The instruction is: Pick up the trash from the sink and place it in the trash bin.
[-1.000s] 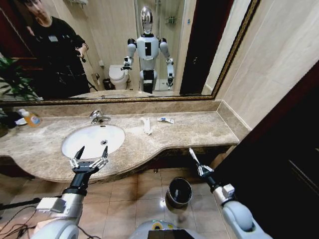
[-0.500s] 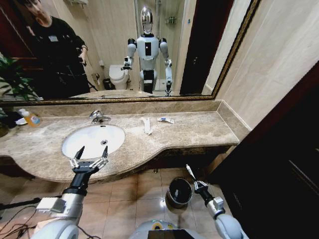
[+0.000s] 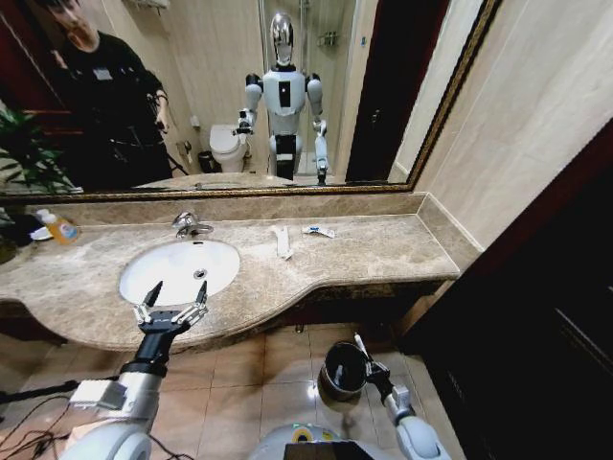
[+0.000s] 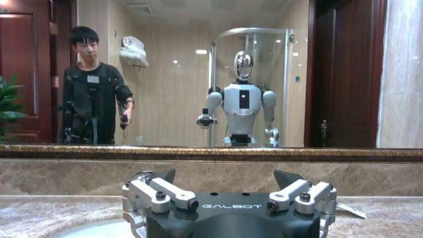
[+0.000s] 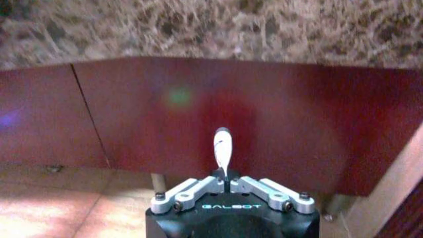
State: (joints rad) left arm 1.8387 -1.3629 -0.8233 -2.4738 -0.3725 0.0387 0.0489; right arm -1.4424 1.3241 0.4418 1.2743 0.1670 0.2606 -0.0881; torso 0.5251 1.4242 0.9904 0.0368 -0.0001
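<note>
- Low in the head view, right of centre, the right gripper (image 3: 365,356) was clamped on a slim white tube of trash (image 3: 359,343), which stood up beside the shiny rim of the small round dark trash bin (image 3: 345,369) on the tiled floor.
- Also in that view, the left gripper (image 3: 172,299) hung at lower left with its fingers spread wide and nothing between them, over the front edge of the beige-brown marble surround, just before the oval white ceramic sink (image 3: 180,269); two more white wrappers (image 3: 282,241) lay on the counter at centre.
- From the left wrist view, the left gripper (image 4: 225,181) showed its jaws wide apart and bare, facing the mirror.
- From the right wrist view, the right gripper (image 5: 226,179) pinched the white tube (image 5: 222,148) by its lower end only, before a dark red cabinet panel (image 5: 297,124).
- Judging by that thin hold, the tube could tip or slip; released while beside the rim, it would likely land on the floor.
</note>
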